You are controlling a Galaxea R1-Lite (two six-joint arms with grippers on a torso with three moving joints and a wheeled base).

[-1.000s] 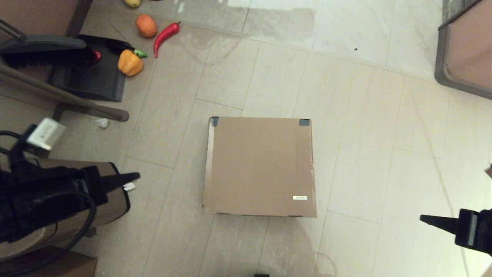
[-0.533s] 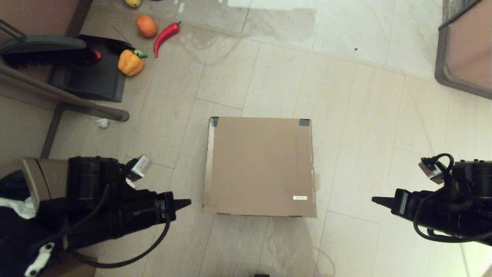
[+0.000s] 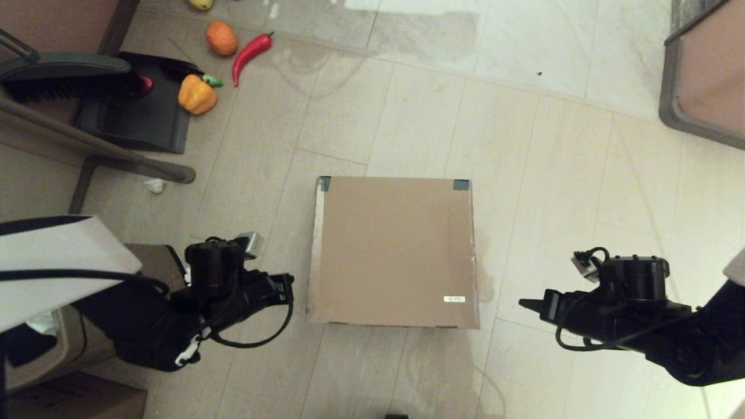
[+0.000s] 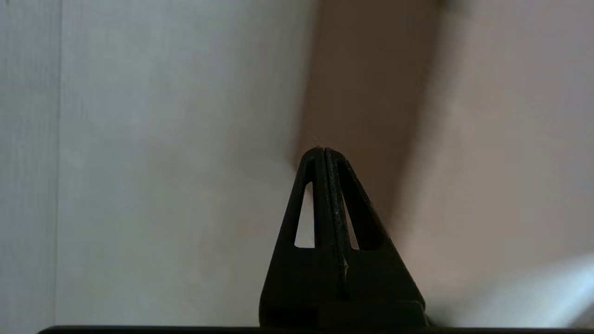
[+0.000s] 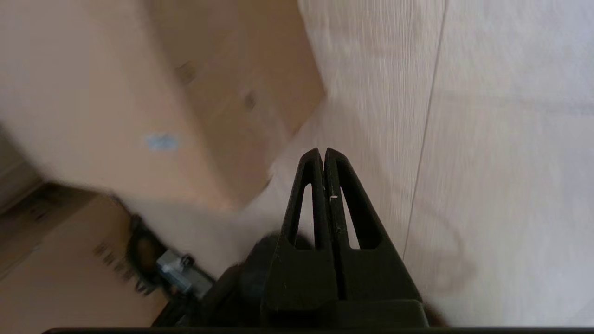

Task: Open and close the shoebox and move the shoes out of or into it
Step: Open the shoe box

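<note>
Left gripper (image 4: 325, 153) jaws pressed together, tip near shoebox (image 4: 366, 93).

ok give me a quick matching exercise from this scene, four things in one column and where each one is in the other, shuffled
Things:
1. shoebox
2. left gripper
3. right gripper
4. red chili pepper

Places:
a. far back on the robot's left, beside an orange pepper
b. floor centre, lid shut
c. beside the box's left edge, fingers shut
d. off the box's right side, apart from it, fingers shut

Pairs: 1-b, 2-c, 3-d, 4-a
</note>
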